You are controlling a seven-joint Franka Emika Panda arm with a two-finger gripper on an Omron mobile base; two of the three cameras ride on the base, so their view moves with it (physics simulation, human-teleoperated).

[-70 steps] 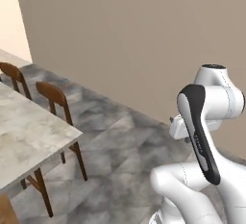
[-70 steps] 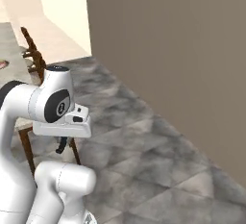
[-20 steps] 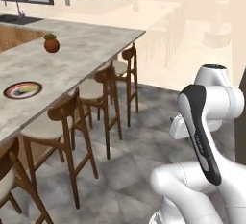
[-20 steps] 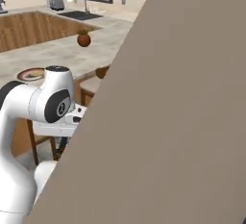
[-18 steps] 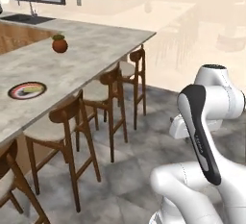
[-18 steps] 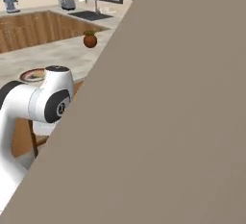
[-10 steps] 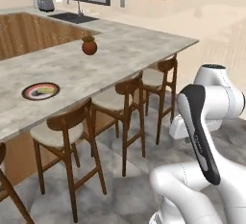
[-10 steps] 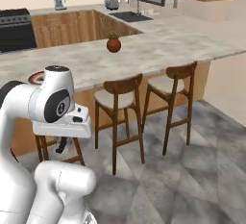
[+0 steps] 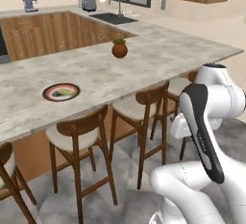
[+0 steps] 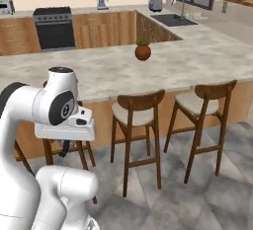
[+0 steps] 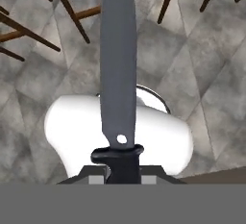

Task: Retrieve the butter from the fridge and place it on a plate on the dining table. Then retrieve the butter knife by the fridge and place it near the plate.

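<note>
A simulated kitchen seen from a wheeled robot facing a long island; this dining table (image 9: 158, 57) has a beige marbled top running from left to right, with wooden chairs (image 9: 79, 141) tucked along its near side. Towards the left end of that top sits the plate (image 9: 61, 92), round, dark-rimmed with a red ring; a pale yellowish shape lies on its centre, probably the butter (image 9: 64, 92), though it is too small to be sure; if so, the first half of the job looks done. Further right on the same top stands a small red round pot with a green sprig (image 9: 119, 49), well apart from the plate. On the right rises the white arm, folded in close to its body, which looks like a carrying posture while the base travels. From the hand camera, the gripper (image 11: 123, 176) points down at the grey stone floor; its jaws are clamped together on the dark handle of the butter knife (image 11: 117, 69), whose long grey blade runs straight away from the fingers; the grip at the handle keeps the blade free to be laid flat near the plate.
</note>
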